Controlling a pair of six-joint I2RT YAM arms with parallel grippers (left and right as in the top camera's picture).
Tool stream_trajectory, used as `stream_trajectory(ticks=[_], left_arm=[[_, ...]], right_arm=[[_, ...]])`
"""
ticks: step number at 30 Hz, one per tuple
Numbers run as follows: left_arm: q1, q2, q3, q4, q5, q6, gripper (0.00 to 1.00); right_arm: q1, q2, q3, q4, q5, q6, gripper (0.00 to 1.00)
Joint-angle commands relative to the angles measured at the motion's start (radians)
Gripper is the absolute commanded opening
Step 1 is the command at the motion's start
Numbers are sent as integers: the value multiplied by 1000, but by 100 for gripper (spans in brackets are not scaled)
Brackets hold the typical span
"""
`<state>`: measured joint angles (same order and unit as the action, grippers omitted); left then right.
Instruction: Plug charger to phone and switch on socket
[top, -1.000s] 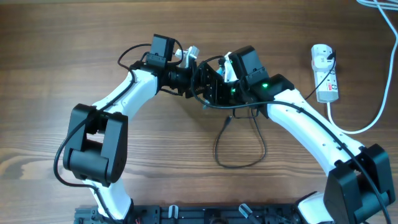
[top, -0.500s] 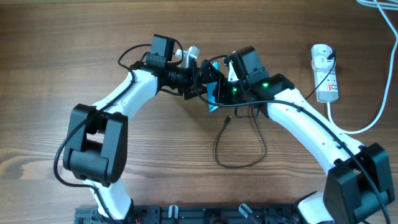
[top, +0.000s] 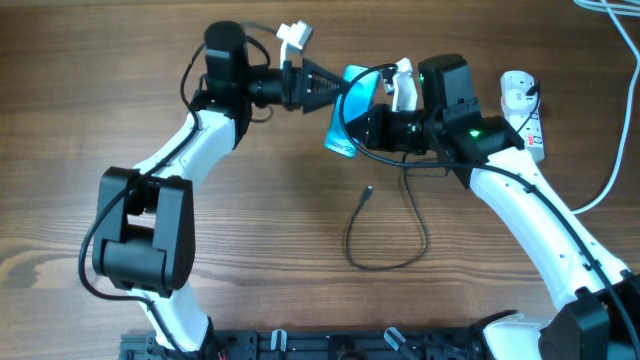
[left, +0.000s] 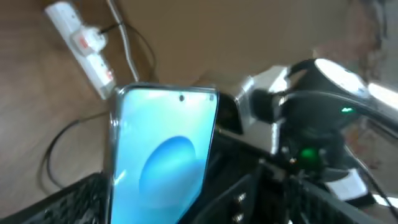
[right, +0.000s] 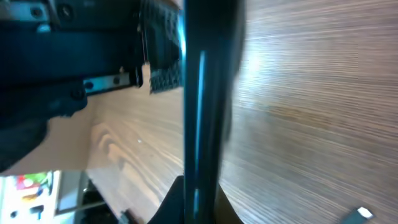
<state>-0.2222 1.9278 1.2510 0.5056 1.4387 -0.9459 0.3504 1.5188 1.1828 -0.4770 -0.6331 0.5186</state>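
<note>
Now the phone (top: 348, 108) hangs tilted above the table (top: 250, 250), upper middle of the overhead frame, pinched in the closed right gripper (top: 370, 124); the left gripper (top: 335, 90) stands wide beside it. Stiff, light, smooth glass probably slips: clamp the flat faces, port end free.

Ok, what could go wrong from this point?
The phone hangs tilted above the table, pinched by the right gripper alone; the left gripper stands open, so it could slip. The charger plug lies loose on the table, its lead passing under the right arm, where it could snag.
</note>
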Motion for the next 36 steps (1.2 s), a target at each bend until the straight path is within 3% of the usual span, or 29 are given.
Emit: stream_trajectory(ticks=[1, 5, 8, 10, 16, 21, 27, 36], left_arm=[[-20, -30, 20, 296, 98, -385, 91], [-28, -30, 20, 743, 98, -755, 83], [-45, -30, 20, 965, 122, -904, 79], [-57, -30, 19, 972, 138, -903, 70], [-103, -30, 19, 972, 138, -903, 63], [-108, -30, 19, 972, 138, -903, 53], [-100, -30, 19, 972, 131, -902, 24], [-100, -30, 19, 972, 94, -899, 23]], right_arm=[[10, -11, 6, 60, -64, 5, 4], [9, -11, 6, 162, -64, -8, 4], [-2, -11, 6, 177, -68, -90, 4], [-26, -11, 6, 177, -129, -130, 4], [-132, -11, 6, 177, -298, -122, 4], [-175, -11, 6, 113, -319, -77, 4], [-175, -11, 6, -13, -319, -124, 4], [-175, -11, 6, -129, -341, -204, 4]])
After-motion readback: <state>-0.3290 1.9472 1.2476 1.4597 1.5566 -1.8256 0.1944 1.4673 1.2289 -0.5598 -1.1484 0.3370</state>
